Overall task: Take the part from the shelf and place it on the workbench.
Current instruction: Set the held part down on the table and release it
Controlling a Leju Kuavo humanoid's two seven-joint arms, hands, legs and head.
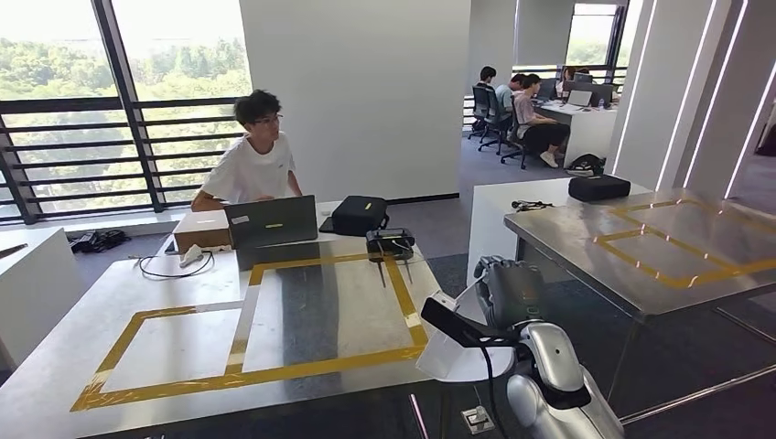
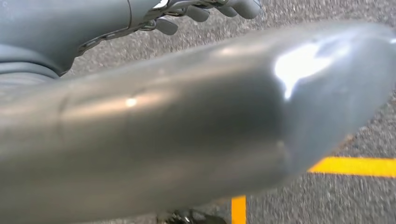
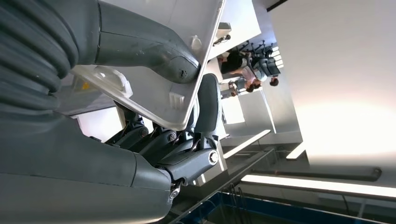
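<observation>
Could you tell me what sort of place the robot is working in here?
Most likely an open-plan office used as a robot test area: metal workbench marked with yellow tape, a person at a laptop, and staff at desks behind.

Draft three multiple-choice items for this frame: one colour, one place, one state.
1. What colour is the tape outlining rectangles on the grey metal workbench?
A red; B yellow; C blue
2. Where is the flat white plastic part?
A lying on the workbench; B on the floor; C held in the robot's right hand
3. How is the dark grey laptop on the workbench?
A open, lid raised; B closed flat; C upside down

Answers: 1 B, the strips are yellow against the grey top. 2 C, the right wrist view shows the thumb over the part and fingers under it. 3 A, its lid stands up before the seated person.
</observation>
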